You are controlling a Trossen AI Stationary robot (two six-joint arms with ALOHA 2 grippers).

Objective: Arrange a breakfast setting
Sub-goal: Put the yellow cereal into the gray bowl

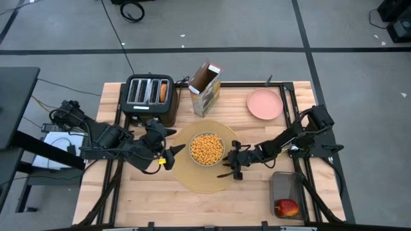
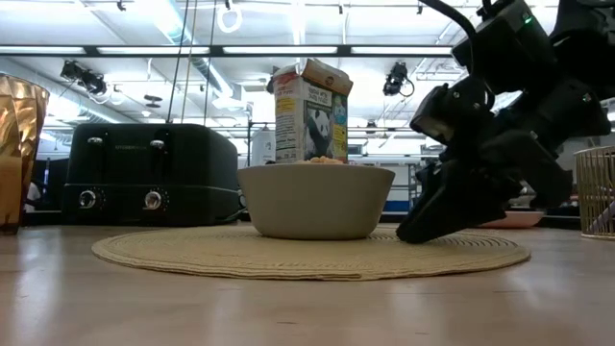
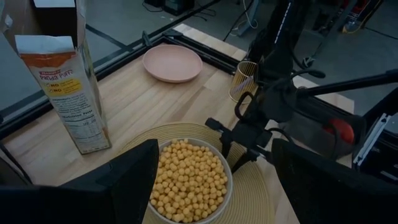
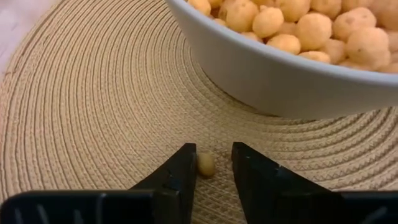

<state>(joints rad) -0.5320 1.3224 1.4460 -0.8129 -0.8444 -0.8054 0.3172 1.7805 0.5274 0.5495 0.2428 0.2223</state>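
Note:
The pale grey bowl point(image 1: 207, 149), full of yellow cereal balls, stands on the round tan placemat point(image 1: 192, 179). My right gripper point(image 4: 214, 165) is low over the mat on the bowl's right, slightly open, with one loose cereal ball point(image 4: 206, 163) between its fingertips. My left gripper point(image 3: 217, 186) is wide open and empty, left of the bowl. The pink plate point(image 1: 264, 104) lies at the far right. The red apple point(image 1: 287, 206) sits in a clear bin. A bread piece point(image 1: 164, 92) stands in the toaster. The ribbed amber cup point(image 3: 242, 79) stands behind my right arm. My right gripper has the loose cereal ball between its fingertips. The ball lies on the mat close against one finger point(image 4: 183, 171), with a gap to the other finger point(image 4: 249, 174); I cannot tell whether it touches. The fingers slant down from the table's right.
A black toaster point(image 1: 149, 99) and an open cereal box point(image 1: 207, 88) stand at the far side. An amber faceted thing point(image 2: 17, 144) shows at the low view's left edge.

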